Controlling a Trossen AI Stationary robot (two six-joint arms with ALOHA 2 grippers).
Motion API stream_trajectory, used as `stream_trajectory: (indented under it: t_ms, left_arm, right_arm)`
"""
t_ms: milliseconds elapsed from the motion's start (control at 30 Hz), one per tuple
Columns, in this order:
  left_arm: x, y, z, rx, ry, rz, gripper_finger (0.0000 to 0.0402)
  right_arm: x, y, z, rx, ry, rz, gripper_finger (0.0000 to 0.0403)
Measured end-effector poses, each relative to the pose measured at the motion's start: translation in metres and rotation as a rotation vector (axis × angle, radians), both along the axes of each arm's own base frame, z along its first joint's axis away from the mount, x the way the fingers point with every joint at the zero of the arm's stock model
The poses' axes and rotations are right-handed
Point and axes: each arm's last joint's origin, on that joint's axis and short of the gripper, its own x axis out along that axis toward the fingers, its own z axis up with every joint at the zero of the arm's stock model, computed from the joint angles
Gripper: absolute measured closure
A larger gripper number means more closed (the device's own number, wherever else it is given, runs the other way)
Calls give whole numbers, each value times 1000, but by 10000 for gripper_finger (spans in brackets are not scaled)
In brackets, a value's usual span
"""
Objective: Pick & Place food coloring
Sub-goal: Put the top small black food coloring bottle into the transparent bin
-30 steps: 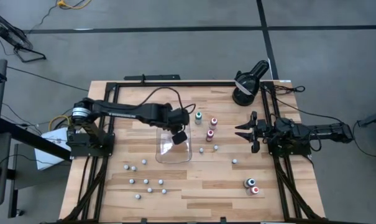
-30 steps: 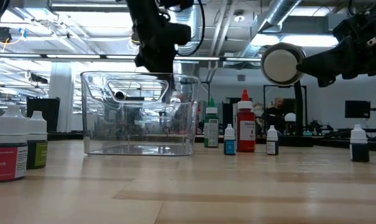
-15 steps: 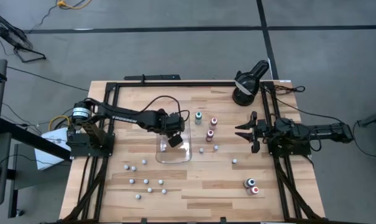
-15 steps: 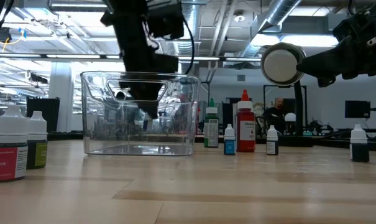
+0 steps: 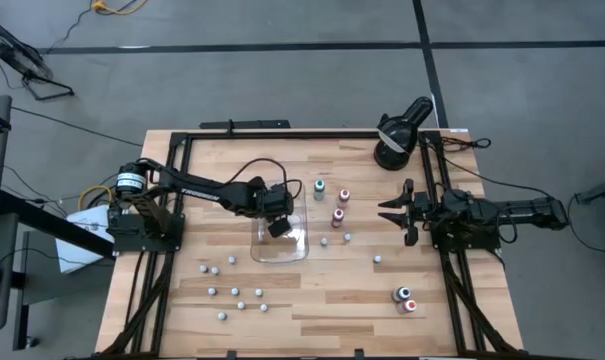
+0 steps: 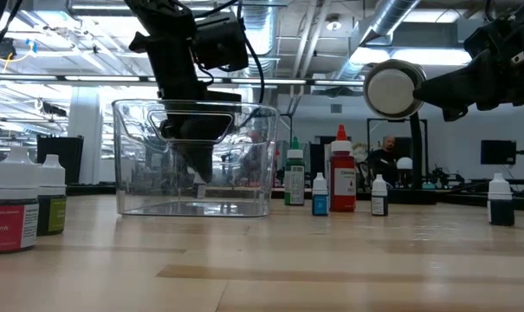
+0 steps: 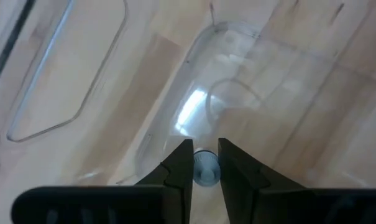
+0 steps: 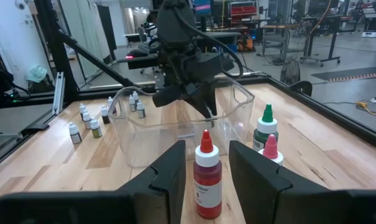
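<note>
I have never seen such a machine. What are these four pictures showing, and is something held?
Two dark robot arms work at a wooden table. One picture looks down from above, one looks level across the table, and two come from cameras on the arms' wrists. The left gripper reaches down into a clear plastic tray with a tiny bottle between its jaws. The right gripper waits open at the table's right side. Many small food coloring bottles stand scattered on the wood, and a black lamp-like device stands in a far corner.
</note>
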Motion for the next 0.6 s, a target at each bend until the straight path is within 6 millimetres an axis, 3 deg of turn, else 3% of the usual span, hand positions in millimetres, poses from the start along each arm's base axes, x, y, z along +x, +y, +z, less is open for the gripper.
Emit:
stream_trajectory:
  t_ms: [300,600]
  left_arm:
    - [0,0,0,-1,8,-29,345]
    - [0,0,0,-13,-7,5,302]
  right_arm:
    - [0,0,0,0,0,0,290]
    - [0,0,0,0,0,0,290]
